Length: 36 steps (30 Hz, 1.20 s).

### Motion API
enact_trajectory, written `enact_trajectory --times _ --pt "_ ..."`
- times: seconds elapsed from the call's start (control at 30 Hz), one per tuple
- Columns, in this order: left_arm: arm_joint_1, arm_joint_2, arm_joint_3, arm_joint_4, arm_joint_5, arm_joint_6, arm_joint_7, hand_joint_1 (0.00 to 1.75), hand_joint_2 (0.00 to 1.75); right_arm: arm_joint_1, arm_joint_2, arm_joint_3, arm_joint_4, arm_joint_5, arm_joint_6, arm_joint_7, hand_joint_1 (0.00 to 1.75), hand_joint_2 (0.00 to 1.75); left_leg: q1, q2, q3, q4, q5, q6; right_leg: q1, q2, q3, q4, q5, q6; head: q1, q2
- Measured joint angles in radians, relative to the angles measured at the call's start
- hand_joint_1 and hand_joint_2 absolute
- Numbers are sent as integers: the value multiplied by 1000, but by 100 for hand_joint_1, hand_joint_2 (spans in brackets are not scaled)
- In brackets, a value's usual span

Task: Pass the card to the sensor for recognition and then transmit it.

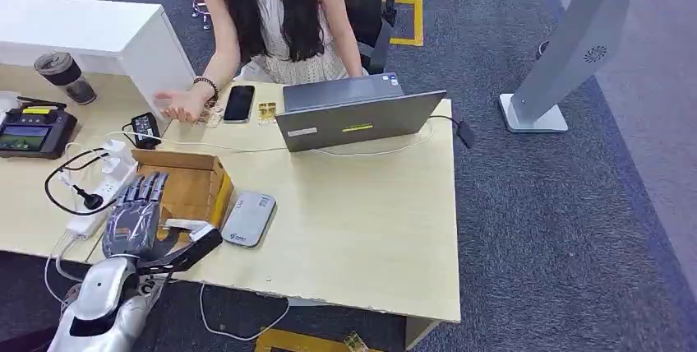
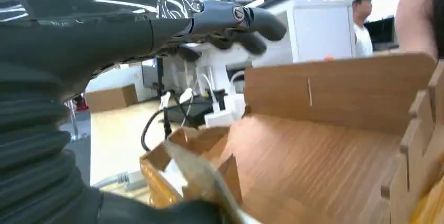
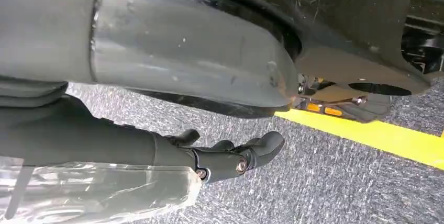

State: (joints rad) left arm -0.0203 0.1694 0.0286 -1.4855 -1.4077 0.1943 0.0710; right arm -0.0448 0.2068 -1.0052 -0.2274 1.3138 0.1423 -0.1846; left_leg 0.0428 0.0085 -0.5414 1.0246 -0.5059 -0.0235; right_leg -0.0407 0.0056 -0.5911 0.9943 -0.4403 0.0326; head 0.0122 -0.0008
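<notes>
Card (image 1: 182, 225) sits at the near edge of the wooden box (image 1: 197, 173), a pale flat sliver right by the thumb of the left robot hand (image 1: 136, 216). That hand lies over the box with fingers stretched flat. We can't tell whether the thumb actually pinches the card. The right robot hand (image 3: 225, 156) hangs over the floor, fingers loosely extended, holding nothing. We judge the card thin, light and stiff with a slick, glossy face, so it is likely to slide or pivot in a weak pinch. We'd grip one short end, thumb on one face and fingers on the other, leaving most of it free. The sensor (image 1: 249, 219) lies on the tabletop (image 1: 353, 204), just beside the box on its laptop-facing side.
</notes>
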Motion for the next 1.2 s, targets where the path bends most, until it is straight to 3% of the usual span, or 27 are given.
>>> enact_trajectory --times 0.4,0.43,1.0,1.2 --pt "0 3 0 25 48 -36 -21 175 175 0 0 0 0 2 0 0 0 0 0 0 0 0 0 0 0 0 0 0 0 0 0 0" --pt "0 3 0 26 49 -36 -21 175 0 0 0 0 0 2 0 0 0 0 0 0 0 0 0 0 0 0 0 0 0 0 0 0" --pt "-8 18 0 53 99 -46 -48 175 0 0 0 0 0 3 0 -1 0 0 0 0 0 0 0 0 0 0 0 0 0 0 0 0" --pt "-50 30 0 53 100 -49 -54 175 0 -1 0 0 0 3 0 -8 0 0 0 0 0 0 1 0 0 0 0 0 0 0 0 0"
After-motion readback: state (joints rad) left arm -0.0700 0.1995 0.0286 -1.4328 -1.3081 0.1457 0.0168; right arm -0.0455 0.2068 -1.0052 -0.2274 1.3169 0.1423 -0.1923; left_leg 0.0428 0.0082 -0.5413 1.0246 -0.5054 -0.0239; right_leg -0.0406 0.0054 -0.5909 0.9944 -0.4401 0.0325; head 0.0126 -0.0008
